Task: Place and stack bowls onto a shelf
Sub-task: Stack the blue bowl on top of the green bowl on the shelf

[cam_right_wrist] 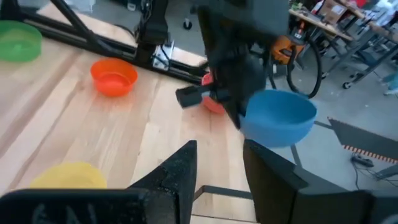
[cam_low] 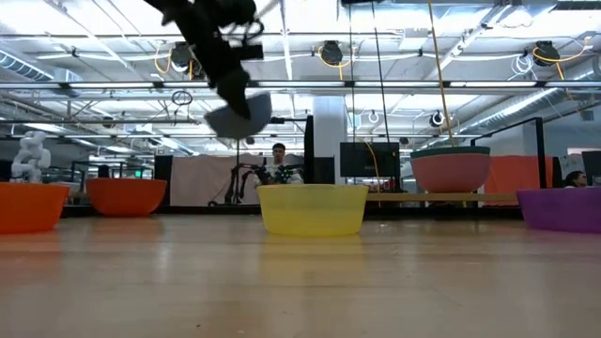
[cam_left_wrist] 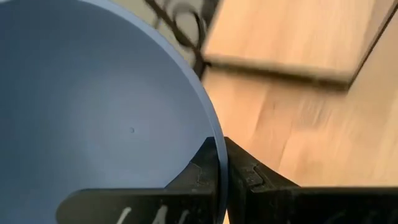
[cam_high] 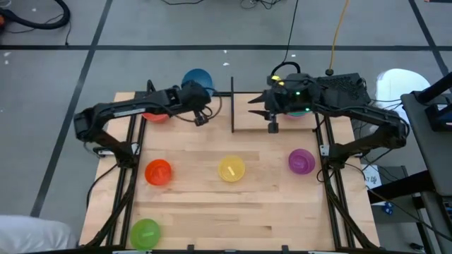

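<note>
My left gripper [cam_left_wrist: 222, 148] is shut on a blue bowl [cam_high: 196, 80], held in the air over the table's far edge, just left of the shelf [cam_high: 248, 121]. The low view shows that bowl [cam_low: 240, 116] well above the tabletop. A pink bowl with a teal one in it [cam_low: 451, 169] stands on the shelf board. My right gripper [cam_right_wrist: 219, 163] is open above the shelf [cam_high: 272, 116], next to that stack. Red [cam_high: 157, 116], orange [cam_high: 158, 171], yellow [cam_high: 231, 168], purple [cam_high: 301, 161] and green [cam_high: 145, 231] bowls sit on the tabletop. My left gripper pinches the blue bowl's rim [cam_left_wrist: 210, 127], one finger inside the bowl and one outside. The bowl is lifted clear of the table and hangs tilted below the fingers [cam_low: 240, 116].
Black bars stand along the shelf's left edge [cam_high: 232, 106]. The left arm [cam_high: 120, 109] lies over the red bowl. Bare wood stretches between the shelf and the row of orange, yellow and purple bowls. Black frame rails run down both table sides [cam_high: 126, 190].
</note>
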Controlling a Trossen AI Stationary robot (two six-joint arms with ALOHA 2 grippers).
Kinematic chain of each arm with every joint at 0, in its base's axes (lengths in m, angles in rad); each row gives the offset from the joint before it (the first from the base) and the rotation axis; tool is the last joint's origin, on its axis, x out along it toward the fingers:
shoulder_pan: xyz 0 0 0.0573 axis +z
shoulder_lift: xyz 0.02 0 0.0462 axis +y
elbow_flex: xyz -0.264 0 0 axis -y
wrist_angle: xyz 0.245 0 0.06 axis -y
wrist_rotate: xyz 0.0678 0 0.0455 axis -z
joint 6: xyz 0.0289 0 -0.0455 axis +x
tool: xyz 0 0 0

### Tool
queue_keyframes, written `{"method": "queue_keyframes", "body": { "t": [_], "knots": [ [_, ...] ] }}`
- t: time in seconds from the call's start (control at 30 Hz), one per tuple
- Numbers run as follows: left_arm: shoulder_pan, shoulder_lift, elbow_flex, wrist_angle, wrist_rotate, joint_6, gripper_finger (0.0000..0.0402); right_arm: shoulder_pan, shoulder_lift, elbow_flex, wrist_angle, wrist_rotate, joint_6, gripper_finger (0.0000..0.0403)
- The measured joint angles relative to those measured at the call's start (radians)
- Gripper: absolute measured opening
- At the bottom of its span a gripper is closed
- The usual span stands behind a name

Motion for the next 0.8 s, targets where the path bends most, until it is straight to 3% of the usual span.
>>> {"method": "queue_keyframes", "body": {
  "t": [0.17,0.33,0.6,0.8],
  "knots": [
    [-0.063,-0.093,0.005,0.070,-0.056,-0.025,0.0004,0.000,-0.068,0.000,-0.068,0.000,0.017,0.0123],
    [-0.112,-0.102,0.100,0.066,-0.085,-0.032,0.0004,0.000,-0.118,0.000,-0.102,0.000,0.055,0.0123],
    [-0.186,-0.020,0.315,0.066,-0.087,0.011,0.0004,0.000,-0.187,0.000,-0.150,0.000,0.091,0.0123],
    [-0.232,0.109,0.453,0.061,-0.075,0.077,0.0004,0.000,-0.239,0.000,-0.153,0.004,0.085,0.0123]
  ]
}}
